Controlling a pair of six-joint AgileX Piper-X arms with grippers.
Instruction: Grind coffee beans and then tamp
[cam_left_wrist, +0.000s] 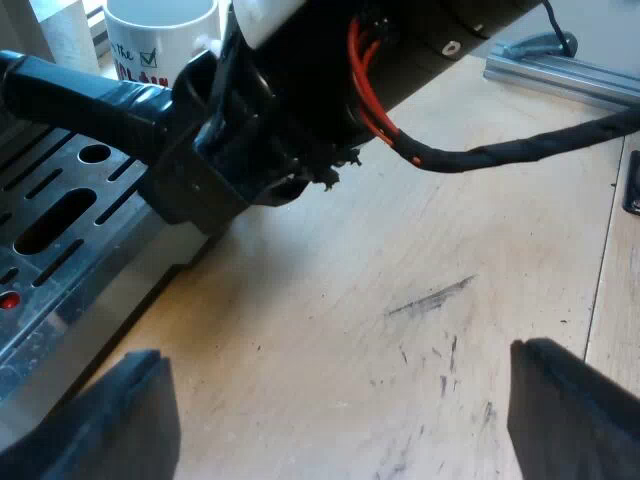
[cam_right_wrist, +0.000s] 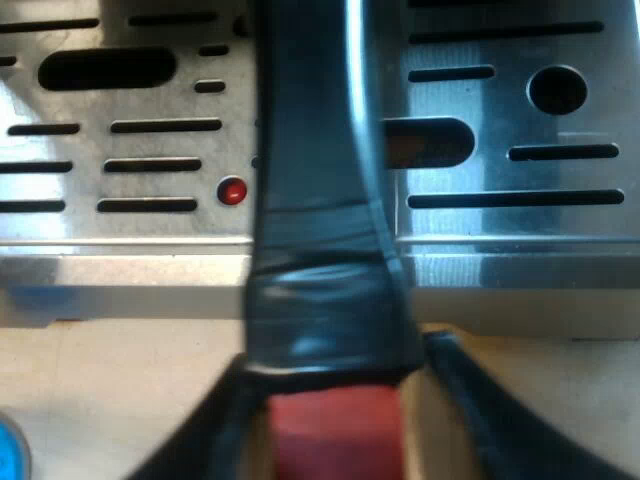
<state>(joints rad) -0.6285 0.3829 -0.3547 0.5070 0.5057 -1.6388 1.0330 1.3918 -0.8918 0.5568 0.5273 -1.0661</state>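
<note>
The holder's dark handle (cam_right_wrist: 320, 200) runs out over the espresso machine's slotted metal drip tray (cam_right_wrist: 500, 100), and its red end (cam_right_wrist: 335, 430) sits between my right gripper's fingers (cam_right_wrist: 470, 420). My right gripper (cam_right_wrist: 335, 400) is shut on that handle. The holder's metal head is hidden. From the left wrist view, the right gripper (cam_left_wrist: 200, 150) clasps the handle (cam_left_wrist: 80, 95) above the drip tray (cam_left_wrist: 60, 230). My left gripper (cam_left_wrist: 338, 355) hangs open over bare wooden table (cam_left_wrist: 400, 260), a short way off the tray's edge, with nothing between its fingers.
A white mug (cam_left_wrist: 165, 35) with printed lettering stands beyond the tray. An aluminium rail (cam_left_wrist: 560, 70) lies on the table past the right arm. A blue round object (cam_right_wrist: 8, 450) sits on the wood near the tray. A small red dot (cam_right_wrist: 232, 190) marks the tray.
</note>
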